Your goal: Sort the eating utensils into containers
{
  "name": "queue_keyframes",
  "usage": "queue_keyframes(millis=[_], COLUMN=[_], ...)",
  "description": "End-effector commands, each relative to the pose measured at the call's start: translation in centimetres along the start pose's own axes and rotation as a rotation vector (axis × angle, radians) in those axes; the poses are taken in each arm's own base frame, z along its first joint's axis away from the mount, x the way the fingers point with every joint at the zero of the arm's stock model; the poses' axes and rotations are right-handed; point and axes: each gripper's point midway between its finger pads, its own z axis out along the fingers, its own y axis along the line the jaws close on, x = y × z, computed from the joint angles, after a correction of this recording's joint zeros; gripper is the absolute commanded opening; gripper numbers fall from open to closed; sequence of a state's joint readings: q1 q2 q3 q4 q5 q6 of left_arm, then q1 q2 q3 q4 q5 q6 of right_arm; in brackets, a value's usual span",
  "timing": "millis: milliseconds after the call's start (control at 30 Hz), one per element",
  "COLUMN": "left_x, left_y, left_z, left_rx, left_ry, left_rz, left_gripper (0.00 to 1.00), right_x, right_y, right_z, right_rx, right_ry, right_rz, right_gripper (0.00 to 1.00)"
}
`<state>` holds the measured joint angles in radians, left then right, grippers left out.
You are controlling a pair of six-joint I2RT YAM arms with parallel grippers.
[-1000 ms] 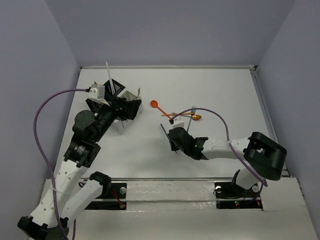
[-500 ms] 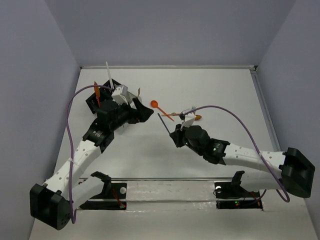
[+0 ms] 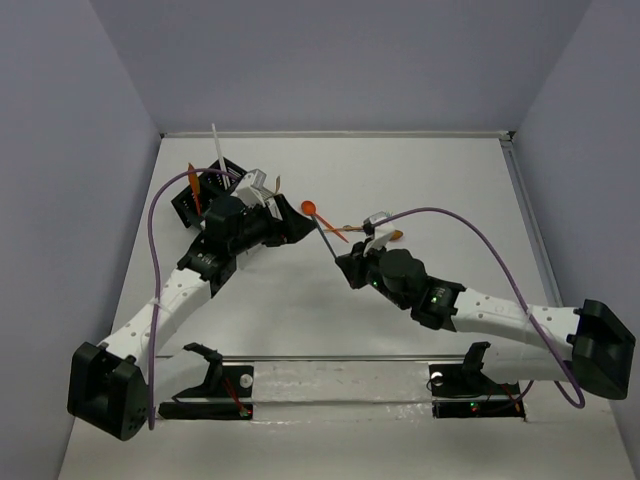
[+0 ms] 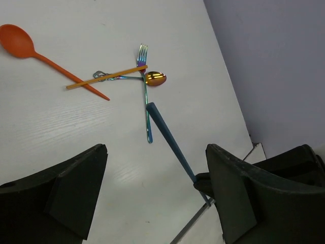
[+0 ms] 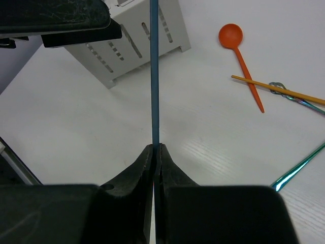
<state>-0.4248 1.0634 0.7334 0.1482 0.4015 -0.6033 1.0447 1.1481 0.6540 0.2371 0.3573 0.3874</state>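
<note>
Right gripper (image 5: 154, 148), jaws pinching the teal stick (image 5: 154, 76) by one end, holds its free end out to the left gripper for a handover; left gripper (image 4: 156, 157) hovers spread nearby.

White table (image 3: 440, 180) between plain lilac walls (image 3: 340, 60)

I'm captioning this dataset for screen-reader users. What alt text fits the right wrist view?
The right gripper, shut on a teal stick, holds it pointing up the frame toward a white slotted caddy on the table. To the right lie an orange spoon and an orange chopstick crossing the spoon's handle.
</note>
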Motion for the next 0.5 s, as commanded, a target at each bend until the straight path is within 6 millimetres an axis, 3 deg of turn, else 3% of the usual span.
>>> queue_keyframes(millis=[0,233,467], left_x=[-0.4,-0.6,-1.0], left_y=[-1.7,-1.6,-1.7], left_z=[0.3,0.6,0.5], left_rx=[0.088,0.081,0.084], left_ry=[-0.015,-0.013,-0.032], left_rz=[-0.005,-0.009,-0.004], left_gripper=[0.89,0.83,0.69], right_x=[-3.4,-4.1,-4.0], right_y=[2.7,3.6,5.1], right_z=[0.2,0.2,0.2], right_rx=[-0.074,-0.102,-0.147], right_ry=[-0.095,-0.112,-0.11], right_rz=[0.008,-0.005,-0.005], right_gripper=[0.07,0.07,0.07])
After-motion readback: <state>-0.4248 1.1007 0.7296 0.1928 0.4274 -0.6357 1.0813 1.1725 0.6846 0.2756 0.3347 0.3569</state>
